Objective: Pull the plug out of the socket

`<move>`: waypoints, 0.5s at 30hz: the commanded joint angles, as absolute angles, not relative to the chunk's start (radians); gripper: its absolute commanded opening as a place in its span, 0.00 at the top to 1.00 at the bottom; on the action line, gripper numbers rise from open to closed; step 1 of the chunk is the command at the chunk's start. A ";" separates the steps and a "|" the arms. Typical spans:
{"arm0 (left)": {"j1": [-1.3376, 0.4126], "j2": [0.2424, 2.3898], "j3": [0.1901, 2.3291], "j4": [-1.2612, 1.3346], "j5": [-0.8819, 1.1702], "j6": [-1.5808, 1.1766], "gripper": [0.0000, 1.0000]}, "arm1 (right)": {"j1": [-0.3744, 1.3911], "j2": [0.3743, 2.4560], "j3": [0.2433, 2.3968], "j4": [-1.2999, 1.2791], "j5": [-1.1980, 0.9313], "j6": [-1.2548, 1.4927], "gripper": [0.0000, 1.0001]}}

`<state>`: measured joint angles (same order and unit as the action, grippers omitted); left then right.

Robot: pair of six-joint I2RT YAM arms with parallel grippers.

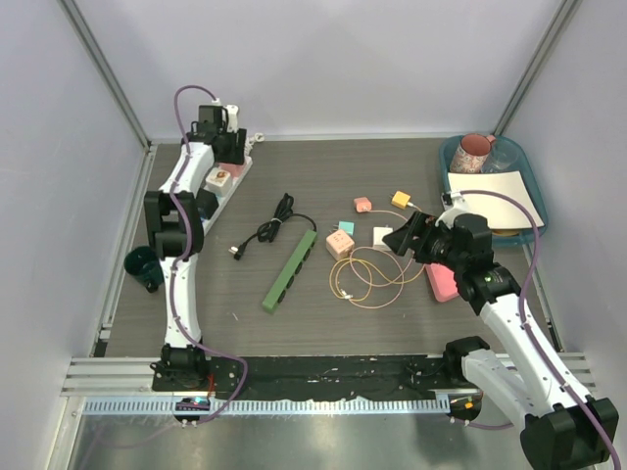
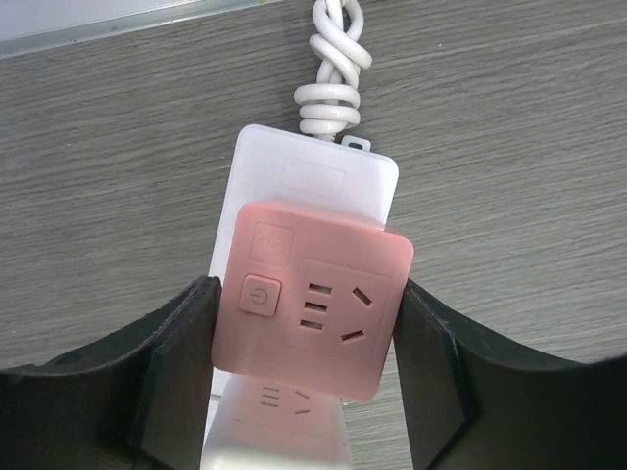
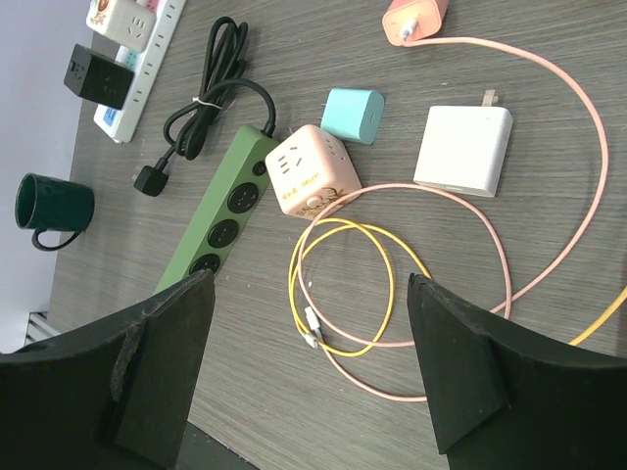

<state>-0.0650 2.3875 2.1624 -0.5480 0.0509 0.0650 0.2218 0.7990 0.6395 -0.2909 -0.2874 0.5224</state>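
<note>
left side: your left gripper point(image 2: 306, 343) is at the far left of the table point(image 1: 323, 313), reaching down over the white power strip point(image 2: 318, 176). the pink plug point(image 2: 313, 299), a square block with a power button and its own outlet face, sits seated on top of that strip. in the left wrist view one black finger point(image 2: 181, 367) presses the plug's left edge and the other is against its right edge, with no gap on either side. read it as clamped on the pink plug, jaws about half wide. the plug sits flat on the strip, not lifted. the strip's coiled white cord point(image 2: 333, 59) leads off its far end.

right side: your right gripper point(image 3: 309, 362) hangs above the middle-right of the table, jaws spread wide, nothing between them. below it lie a yellow cable point(image 3: 343, 284) looped inside a larger pink cable point(image 3: 549, 245) loop. just beyond are a peach cube socket point(image 3: 312, 171), near the end of a green power strip point(image 3: 220, 220), a teal adapter point(image 3: 353, 115) and a white charger point(image 3: 463, 150). a bundled black cable point(image 3: 211, 88) lies beside the green strip.

other: a dark green mug point(image 3: 54, 208) stands near the left edge of the table. a black adapter point(image 3: 98, 76) is also on the white strip. a blue tray point(image 1: 453, 147) at far right holds a pink cup point(image 1: 473, 152).
</note>
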 commanded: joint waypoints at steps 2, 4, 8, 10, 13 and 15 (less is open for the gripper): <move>-0.084 2.313 2.115 -0.515 0.133 0.006 0.80 | 0.227 0.818 0.652 -0.212 -0.304 0.574 0.15; -0.097 2.272 2.077 -0.506 0.141 0.005 0.92 | 0.227 0.827 0.657 -0.183 -0.305 0.597 0.16; -0.124 2.212 2.028 -0.503 0.150 0.021 1.00 | 0.226 0.859 0.687 -0.138 -0.317 0.646 0.16; -0.147 2.163 1.987 -0.500 0.155 0.035 1.00 | 0.227 0.891 0.704 -0.091 -0.322 0.663 0.16; -0.178 2.073 1.889 -0.430 0.155 0.054 1.00 | 0.227 0.986 0.730 -0.007 -0.337 0.725 0.16; -0.199 2.027 1.836 -0.399 0.143 0.038 1.00 | 0.229 1.046 0.765 0.064 -0.371 0.799 0.18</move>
<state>-0.1516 2.2101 1.8954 -0.5026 0.1047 0.0528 0.2218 0.9611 0.6804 -0.1253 -0.3214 0.6716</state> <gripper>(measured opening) 0.667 0.830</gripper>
